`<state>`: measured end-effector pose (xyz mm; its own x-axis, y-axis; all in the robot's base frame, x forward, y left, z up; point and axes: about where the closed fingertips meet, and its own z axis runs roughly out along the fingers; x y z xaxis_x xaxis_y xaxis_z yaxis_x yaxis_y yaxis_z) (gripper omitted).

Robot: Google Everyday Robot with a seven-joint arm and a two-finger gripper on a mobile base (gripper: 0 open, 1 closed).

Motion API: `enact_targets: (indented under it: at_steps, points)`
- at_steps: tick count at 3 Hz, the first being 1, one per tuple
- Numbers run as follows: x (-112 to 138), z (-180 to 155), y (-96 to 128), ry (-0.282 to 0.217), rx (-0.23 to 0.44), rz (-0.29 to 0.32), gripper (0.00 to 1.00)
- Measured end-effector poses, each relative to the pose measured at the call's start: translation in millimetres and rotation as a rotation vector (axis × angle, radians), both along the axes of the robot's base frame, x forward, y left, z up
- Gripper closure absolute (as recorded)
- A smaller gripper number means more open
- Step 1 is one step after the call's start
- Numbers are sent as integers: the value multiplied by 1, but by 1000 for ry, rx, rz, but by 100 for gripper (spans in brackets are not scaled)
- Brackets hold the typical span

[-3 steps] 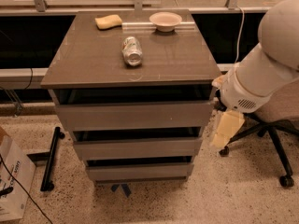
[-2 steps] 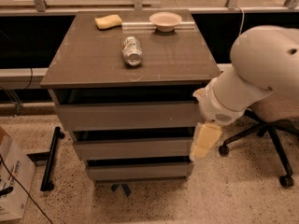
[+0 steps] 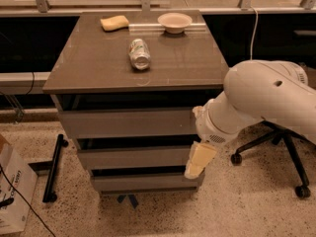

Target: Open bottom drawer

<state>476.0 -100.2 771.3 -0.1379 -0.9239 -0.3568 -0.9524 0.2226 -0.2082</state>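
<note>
The cream gripper (image 3: 193,168), its grip state not discernible, is seen at the right end of the bottom drawer (image 3: 143,182), lowest of three, a stiff, smooth, handleless front judged best pulled by its top edge.

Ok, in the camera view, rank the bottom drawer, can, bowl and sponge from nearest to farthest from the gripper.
The gripper hangs at the cabinet's lower right front.
1. bottom drawer, right beside it
2. can, top centre
3. bowl, back right
4. sponge, back left
</note>
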Motion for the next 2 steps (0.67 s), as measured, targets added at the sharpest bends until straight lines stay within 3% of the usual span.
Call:
enact_targets:
  at_steps: [1,2]
  points:
    - [0,-13,8,29,20,-11,0]
    - [4,-49,26,69,65,-20,0]
